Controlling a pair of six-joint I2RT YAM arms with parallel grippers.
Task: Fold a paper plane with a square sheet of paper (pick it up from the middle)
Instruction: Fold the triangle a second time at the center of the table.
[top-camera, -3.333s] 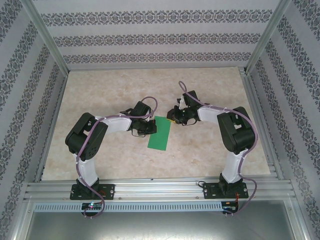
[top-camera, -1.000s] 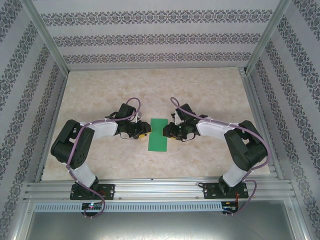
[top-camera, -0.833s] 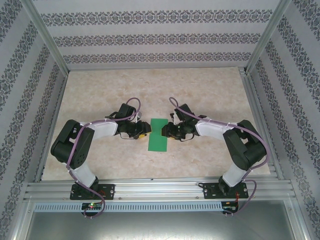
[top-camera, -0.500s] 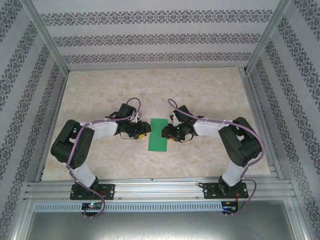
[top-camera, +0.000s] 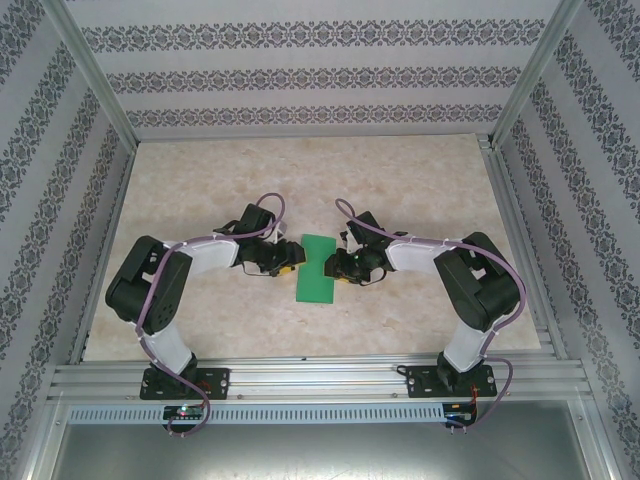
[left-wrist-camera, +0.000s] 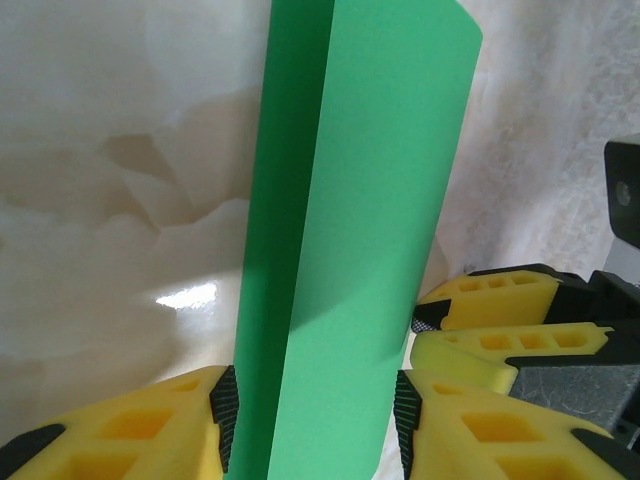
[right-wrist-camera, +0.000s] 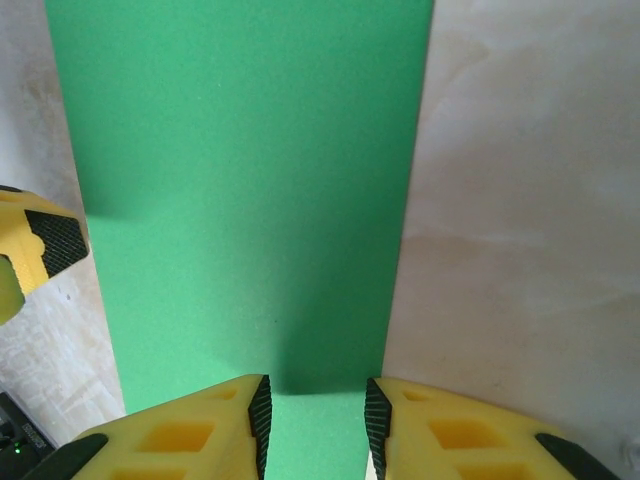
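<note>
**Two claws flanking the green strip**

The sheet of paper (top-camera: 317, 270) is lying on the marbled table (top-camera: 420, 190), folded into a narrow green strip. My left claw (top-camera: 288, 262) is sitting just left of the sheet and my right claw (top-camera: 338, 267) just right of it, each at a long edge. Patterned walls (top-camera: 300, 80) are rising well beyond the sheet on three sides. A metal rail (top-camera: 300, 378) is running well to its near side, by my bases.

In my left wrist view, my left claw (left-wrist-camera: 315, 425) is about half open. The sheet's end is lying between its pads (left-wrist-camera: 226, 415); I cannot tell whether they are pressing its edges. A lengthwise crease is showing, with the strip beside it in shade. In my right wrist view, my right claw (right-wrist-camera: 315, 415) is standing partly open at the sheet, with green showing in the gap.

The strip's long axis is running away from my bases, its far end leaning slightly to my right.
</note>
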